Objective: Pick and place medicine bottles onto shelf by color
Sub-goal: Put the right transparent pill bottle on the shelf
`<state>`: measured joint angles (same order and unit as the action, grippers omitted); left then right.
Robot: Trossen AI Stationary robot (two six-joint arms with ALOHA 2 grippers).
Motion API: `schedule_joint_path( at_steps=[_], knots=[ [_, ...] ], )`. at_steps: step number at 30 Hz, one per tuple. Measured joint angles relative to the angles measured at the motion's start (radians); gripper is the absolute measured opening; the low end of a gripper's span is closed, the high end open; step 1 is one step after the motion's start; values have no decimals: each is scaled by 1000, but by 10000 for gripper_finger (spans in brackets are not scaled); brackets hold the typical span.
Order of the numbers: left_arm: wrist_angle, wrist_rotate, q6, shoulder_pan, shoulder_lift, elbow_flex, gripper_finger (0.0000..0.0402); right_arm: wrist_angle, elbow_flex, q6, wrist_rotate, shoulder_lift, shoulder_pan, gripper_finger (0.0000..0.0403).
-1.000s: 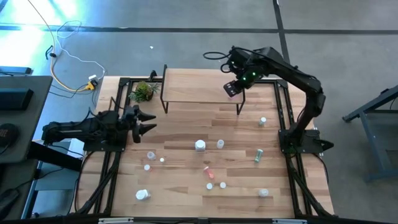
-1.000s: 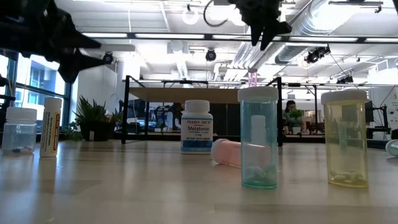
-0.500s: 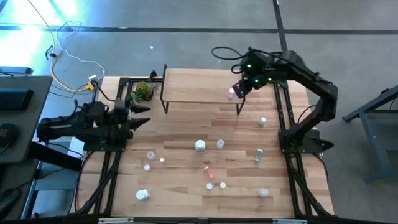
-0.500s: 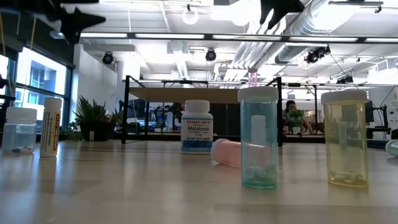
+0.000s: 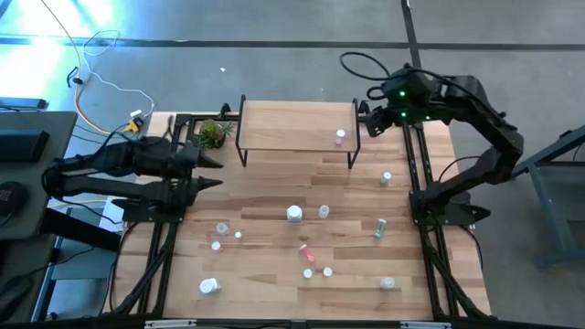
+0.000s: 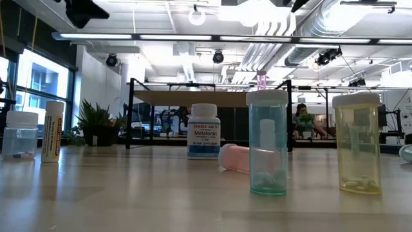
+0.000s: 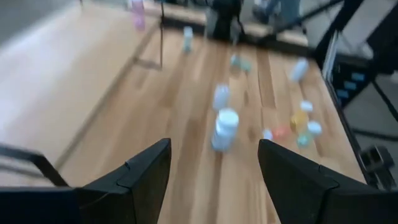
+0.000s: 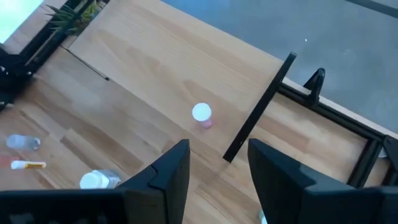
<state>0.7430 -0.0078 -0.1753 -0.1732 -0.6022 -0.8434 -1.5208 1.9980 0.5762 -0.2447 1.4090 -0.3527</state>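
Standing upright near the 3 o'clock end of the low light-wood plank shelf on black metal legs (image 5: 291, 126): one small pink plastic medicine bottle with a white cap (image 5: 340, 137).

High view: right gripper (image 5: 369, 120) hangs off the shelf's 3 o'clock end, at about 2 o'clock from the pink bottle, holding nothing. Left gripper (image 5: 206, 171) sits at the table's 9 o'clock edge, fingers spread and empty. Loose bottles lie scattered from 4 to 7 o'clock of the shelf; a white-capped jar (image 5: 293, 214) sits mid-table, upright, roughly midway between the arms, at 4 o'clock from the left gripper.

Low view: white labelled jar (image 6: 204, 131), a pink bottle on its side (image 6: 233, 158), tall clear vials; long axes mostly vertical.

Left wrist view: fingers (image 7: 149, 171) wide apart, empty; scattered bottles ahead.

Right wrist view: fingers (image 8: 171, 171) parted, empty; pink bottle (image 8: 201, 114) alone on the plank.
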Motion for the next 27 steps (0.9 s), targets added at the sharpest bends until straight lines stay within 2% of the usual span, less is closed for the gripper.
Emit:
schedule_joint_path(
  at_steps=[4,10,17,27],
  knots=[
    [82,5,-76,34,-55,-14,229,-8,0,-16,1,-8,0,154],
    [167,0,-223,148,-109,-14,229,-18,0,-53,2,-8,0,154],
    [207,-73,-345,313,-170,-14,229,-21,0,-59,5,-8,0,154],
    [288,-149,-543,476,-253,-13,229,-35,0,-86,6,-8,0,154]
  ],
)
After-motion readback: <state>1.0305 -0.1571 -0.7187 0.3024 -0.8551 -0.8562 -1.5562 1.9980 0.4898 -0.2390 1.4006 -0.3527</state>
